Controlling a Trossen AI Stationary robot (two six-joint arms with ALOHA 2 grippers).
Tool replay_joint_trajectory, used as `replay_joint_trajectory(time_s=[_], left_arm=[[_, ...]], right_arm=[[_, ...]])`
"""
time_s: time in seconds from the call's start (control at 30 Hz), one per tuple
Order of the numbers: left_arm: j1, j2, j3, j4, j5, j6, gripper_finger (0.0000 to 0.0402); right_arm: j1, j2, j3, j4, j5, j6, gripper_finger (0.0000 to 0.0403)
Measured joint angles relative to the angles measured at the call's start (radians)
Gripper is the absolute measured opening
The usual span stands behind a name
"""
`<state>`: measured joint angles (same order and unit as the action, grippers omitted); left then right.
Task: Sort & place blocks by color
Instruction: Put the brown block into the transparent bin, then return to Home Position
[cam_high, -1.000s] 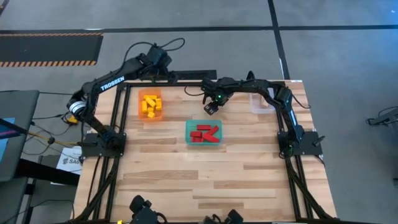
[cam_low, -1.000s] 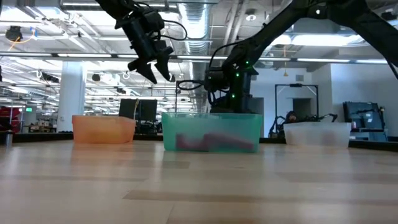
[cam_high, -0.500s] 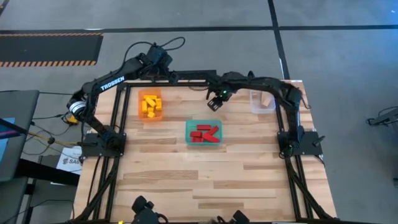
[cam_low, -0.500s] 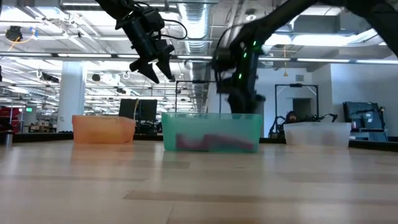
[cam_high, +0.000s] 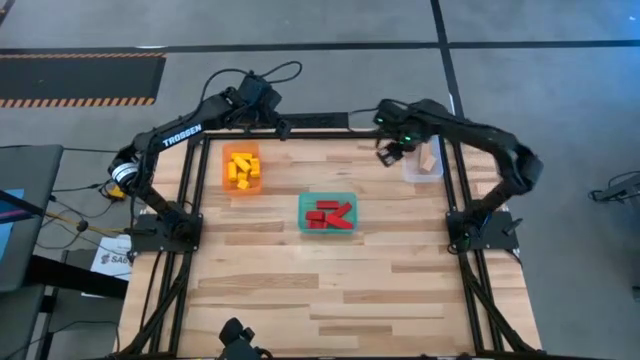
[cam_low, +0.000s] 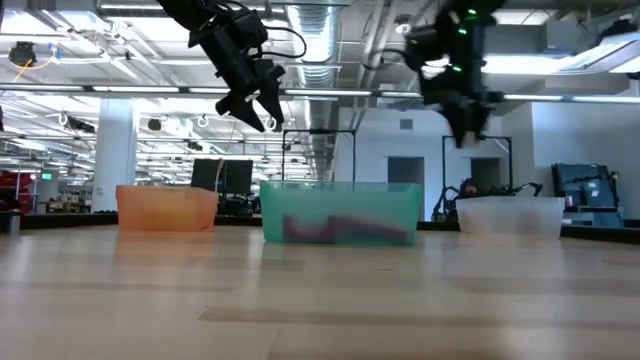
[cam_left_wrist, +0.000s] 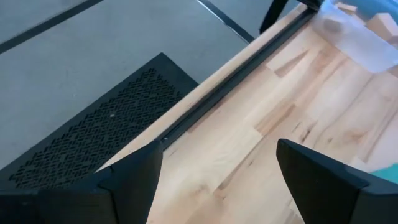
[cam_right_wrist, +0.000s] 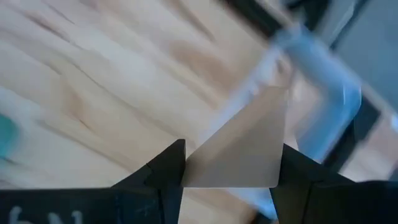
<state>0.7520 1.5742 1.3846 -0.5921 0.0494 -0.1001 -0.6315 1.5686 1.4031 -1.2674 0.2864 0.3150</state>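
White "TROSSEN" lettering runs along the left arm (cam_high: 180, 132).

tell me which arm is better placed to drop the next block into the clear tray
Right. The right gripper holds a pale wooden wedge beside the clear tray. The left gripper hangs open and empty at the table's far edge, near the orange tray.

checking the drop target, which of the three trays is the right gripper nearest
The clear tray at the table's far right corner: the right gripper, holding a pale wood wedge, hovers beside it.
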Motion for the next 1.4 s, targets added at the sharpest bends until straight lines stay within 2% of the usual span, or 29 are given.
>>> replay_joint_trajectory(time_s=[0.17, 0.3, 0.53, 0.8, 0.97, 1.1, 1.17, 1.4], left_arm=[[-0.022, 0.0, 0.0, 0.015, -0.001, 0.0, 0.0302], [-0.033, 0.0, 0.0, 0.051, -0.001, -0.001, 0.0302], [-0.034, 0.0, 0.0, 0.103, 0.032, -0.038, 0.0302], [-0.034, 0.001, 0.0, 0.094, 0.06, -0.042, 0.0302], [-0.038, 0.001, 0.0, 0.142, 0.175, -0.031, 0.0302], [-0.071, -0.005, 0.0, 0.234, 0.259, -0.039, 0.0302], [-0.1, -0.018, 0.0, 0.276, 0.249, -0.042, 0.0302], [-0.208, -0.14, 0.0, 0.326, 0.09, 0.012, 0.0302]], right_arm=[[-0.125, -0.149, -0.261, 0.113, -0.008, 0.028, 0.0193], [-0.212, -0.184, -0.381, 0.222, -0.036, 0.028, 0.0207], [-0.275, -0.139, -0.388, 0.308, -0.053, -0.007, 0.0264], [-0.305, -0.107, -0.356, 0.317, -0.069, -0.009, 0.0275], [-0.234, -0.177, -0.333, 0.4, -0.165, -0.008, 0.0276], [-0.114, -0.264, -0.332, 0.555, -0.234, 0.031, 0.0276], [-0.038, -0.302, -0.332, 0.631, -0.24, 0.041, 0.0276], [0.208, -0.377, -0.332, 0.836, -0.252, 0.012, 0.0276]])
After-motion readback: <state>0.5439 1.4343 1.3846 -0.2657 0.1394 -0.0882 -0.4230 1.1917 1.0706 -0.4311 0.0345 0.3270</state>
